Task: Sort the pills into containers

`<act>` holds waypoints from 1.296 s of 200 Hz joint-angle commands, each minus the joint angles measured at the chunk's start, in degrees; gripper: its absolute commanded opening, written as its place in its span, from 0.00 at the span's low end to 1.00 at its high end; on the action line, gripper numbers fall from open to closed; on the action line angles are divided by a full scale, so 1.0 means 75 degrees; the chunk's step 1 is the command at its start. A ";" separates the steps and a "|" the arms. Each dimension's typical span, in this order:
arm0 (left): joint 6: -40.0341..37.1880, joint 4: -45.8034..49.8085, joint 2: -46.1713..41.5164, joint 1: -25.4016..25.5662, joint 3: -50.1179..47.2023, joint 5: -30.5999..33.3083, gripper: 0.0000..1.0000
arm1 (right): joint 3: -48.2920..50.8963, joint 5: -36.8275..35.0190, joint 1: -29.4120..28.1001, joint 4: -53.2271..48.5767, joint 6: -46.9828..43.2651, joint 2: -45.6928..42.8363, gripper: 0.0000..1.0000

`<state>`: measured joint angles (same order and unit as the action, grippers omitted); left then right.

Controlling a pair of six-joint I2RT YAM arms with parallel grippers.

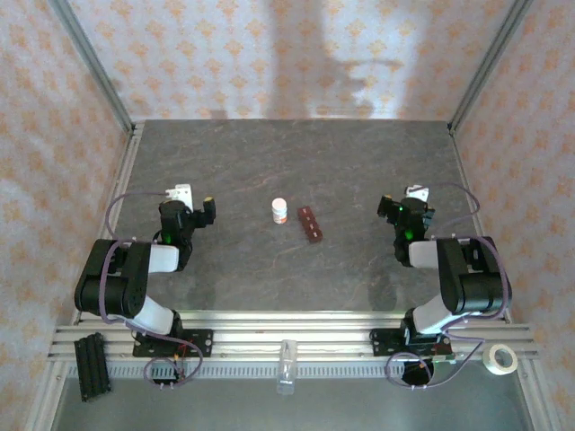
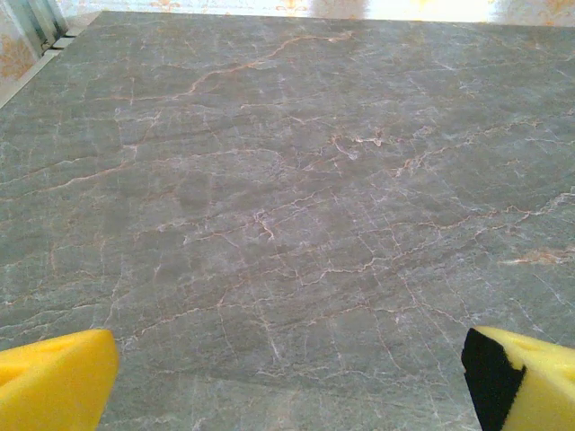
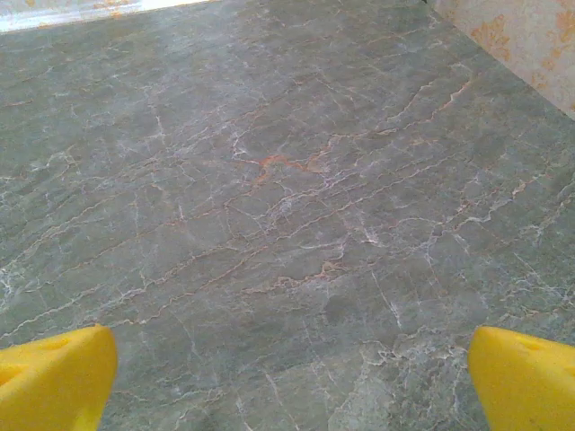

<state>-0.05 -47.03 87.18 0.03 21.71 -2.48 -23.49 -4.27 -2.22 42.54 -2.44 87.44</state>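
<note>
Containers (image 1: 311, 224), one dark red strip of seemingly three joined boxes, are lying mid-table from above, just right of one small white bottle (image 1: 280, 211). We are judging the strip light, stiff and likely to slide, so best pinched across its long sides. Left gripper (image 1: 196, 203) and right gripper (image 1: 402, 199) are gaping wide, empty. In the left wrist view two yellow fingers (image 2: 54, 377) are spreading over bare table (image 2: 287, 180). In the right wrist view we are seeing the same.

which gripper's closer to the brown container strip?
Right. The right gripper is open, just right of the container strip in the top view. The left gripper, also open, is farther off to its left, beyond the white pill bottle.
</note>
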 commanded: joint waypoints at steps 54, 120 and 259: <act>-0.0166 -0.0262 0.0072 0.0069 0.0154 0.0224 1.00 | -0.0080 0.0039 -0.0009 0.0257 -0.0057 -0.0023 1.00; -0.0159 -0.0213 0.0060 0.0072 0.0175 0.0225 1.00 | -0.0115 0.0098 0.0020 0.0222 -0.0030 0.0013 1.00; 0.0075 0.0398 -0.0524 0.0019 0.0269 0.0707 1.00 | -0.0548 -0.0795 0.0061 -0.2166 0.0610 -0.1893 1.00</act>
<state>0.16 -45.65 85.95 0.01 21.96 -0.32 -24.32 -5.87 -2.09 34.87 -0.91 78.32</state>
